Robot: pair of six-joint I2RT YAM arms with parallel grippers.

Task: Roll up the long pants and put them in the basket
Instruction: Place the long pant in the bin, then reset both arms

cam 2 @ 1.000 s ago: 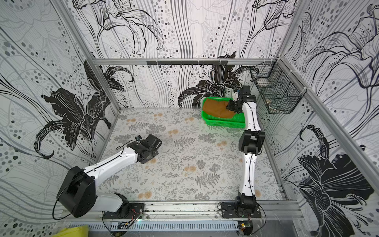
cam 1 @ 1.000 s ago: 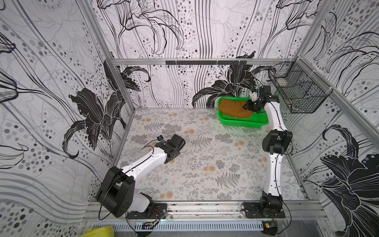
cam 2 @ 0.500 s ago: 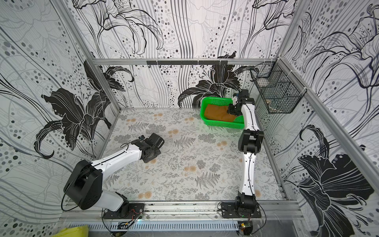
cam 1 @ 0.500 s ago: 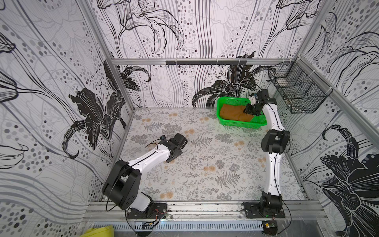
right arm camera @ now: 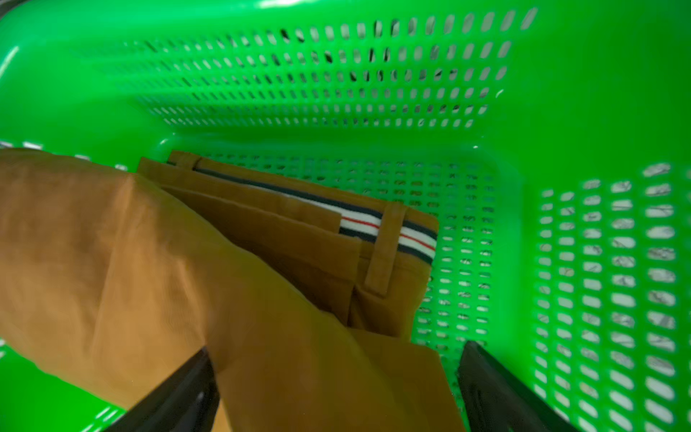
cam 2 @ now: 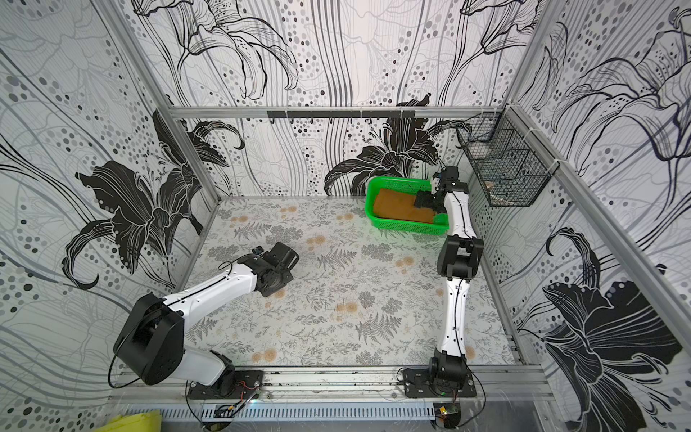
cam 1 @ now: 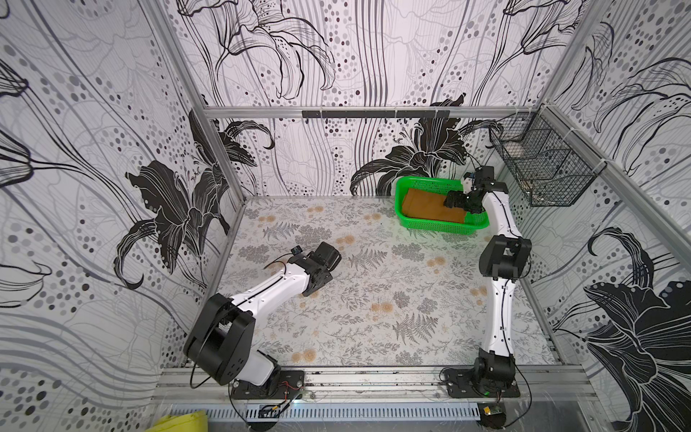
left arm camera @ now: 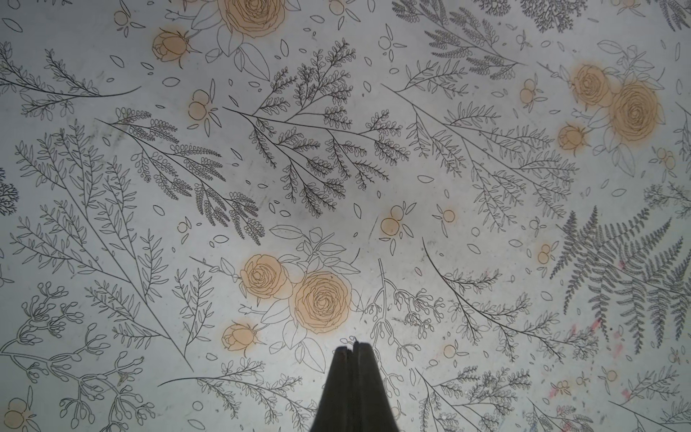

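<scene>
Right wrist view: the right jaws stand wide apart, the pants [right arm camera: 149, 262] lying folded between them in the green basket [right arm camera: 561, 112], seemingly loose, though blur hides contact. Left jaws are pressed together above the worktop [left arm camera: 112, 224], well apart from the pants.

From high at the front, both top views give us nearly the same whole counter [cam 1: 374, 299]. Our left wrist view faces it closely; the right, inside the basket [right arm camera: 336, 74].
</scene>
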